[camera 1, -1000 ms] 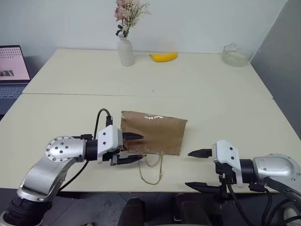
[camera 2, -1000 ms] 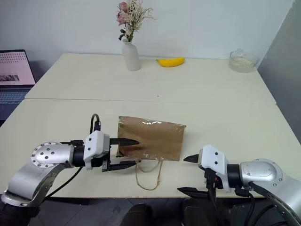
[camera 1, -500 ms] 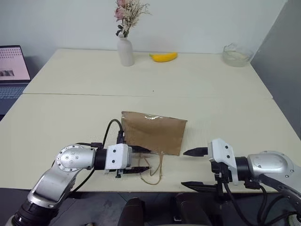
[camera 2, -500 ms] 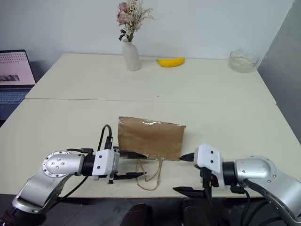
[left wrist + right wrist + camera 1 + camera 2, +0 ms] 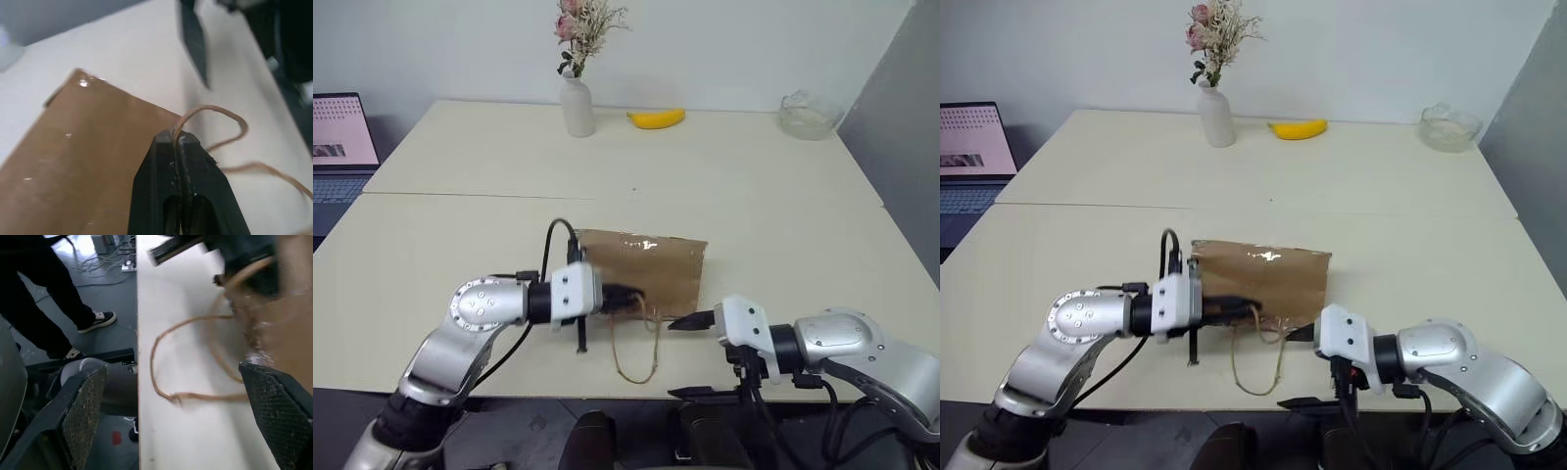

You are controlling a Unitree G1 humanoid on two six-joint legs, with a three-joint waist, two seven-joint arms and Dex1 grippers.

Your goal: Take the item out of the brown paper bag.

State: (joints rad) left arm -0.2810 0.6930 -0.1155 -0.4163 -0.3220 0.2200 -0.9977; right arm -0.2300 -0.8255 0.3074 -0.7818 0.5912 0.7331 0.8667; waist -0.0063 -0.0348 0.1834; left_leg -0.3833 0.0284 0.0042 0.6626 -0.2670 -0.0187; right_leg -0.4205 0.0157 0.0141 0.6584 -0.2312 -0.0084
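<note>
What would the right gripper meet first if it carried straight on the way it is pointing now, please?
Most likely the brown paper bag: the right gripper is open, and its upper finger aims at the bag's near corner, beside the cord handle that the left gripper pinches. Depth is unclear, so it could brush the handle first.

text: none legible | laptop screen [image 5: 342, 130], well off to the left gripper's [image 5: 636, 297] outer side, carried lines of writing and a small picture, too small to read | brown paper bag [image 5: 651, 271], at that gripper's tips, bore no print, label or brand | numbers, signs: none seen
</note>
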